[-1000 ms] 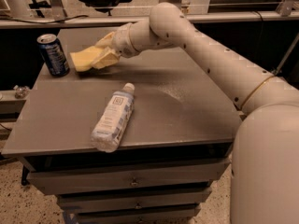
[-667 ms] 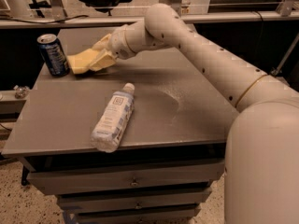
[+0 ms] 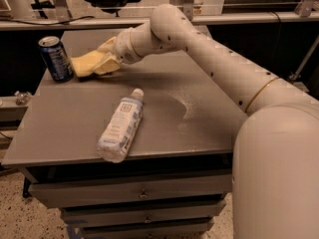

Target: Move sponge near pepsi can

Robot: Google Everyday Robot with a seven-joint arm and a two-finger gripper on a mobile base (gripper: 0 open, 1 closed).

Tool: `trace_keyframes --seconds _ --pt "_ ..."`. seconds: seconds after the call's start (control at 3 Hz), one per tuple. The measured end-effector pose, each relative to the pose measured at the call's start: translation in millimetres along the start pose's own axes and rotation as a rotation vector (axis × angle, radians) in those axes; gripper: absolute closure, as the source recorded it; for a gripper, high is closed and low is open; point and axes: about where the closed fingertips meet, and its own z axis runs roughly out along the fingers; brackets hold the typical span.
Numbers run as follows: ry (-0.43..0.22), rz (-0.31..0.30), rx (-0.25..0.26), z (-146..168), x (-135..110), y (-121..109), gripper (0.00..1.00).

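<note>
1. Keeping the sponge (image 3: pixel 87 65) at the far part of the desk (image 3: pixel 65 118), with the gripper (image 3: pixel 105 59) at the sponge's 3 o'clock end.
2. Leaving the free end of the sponge right beside the 3 o'clock side of the pepsi can (image 3: pixel 56 59). Impossible to tell whether touching the can or stopping just short of it.
3. Keeping the sponge low at the desk. Impossible to tell whether resting on the surface or hanging slightly above it.
4. Approaching completion of the task, by judgement: already just beside the can, with only the release of the grip left to finish. Risking a nudge to the upright can if pushed further toward 9 o'clock.
5. Sitting slightly further toward 9 o'clock than one second ago, when a narrow strip of desk was showing between sponge and can. Swinging the arm (image 3: pixel 214 63) the same way by a small amount.
6. Leaving the rest as before: can standing upright at the far 9 o'clock corner, and water bottle (image 3: pixel 119 128) lying on its side toward 5 o'clock of the sponge, well apart.
</note>
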Motion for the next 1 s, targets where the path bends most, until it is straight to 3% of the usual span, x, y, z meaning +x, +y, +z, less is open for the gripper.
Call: trace_keyframes --seconds 0.33,0.67,1.0 --pt "0.004 0.004 -0.007 1.6 0.4 0.5 0.13" --pt "0.007 0.006 -0.014 3.0 0.7 1.0 0.00" --pt "0.008 0.009 -0.021 2.9 1.4 1.2 0.00"
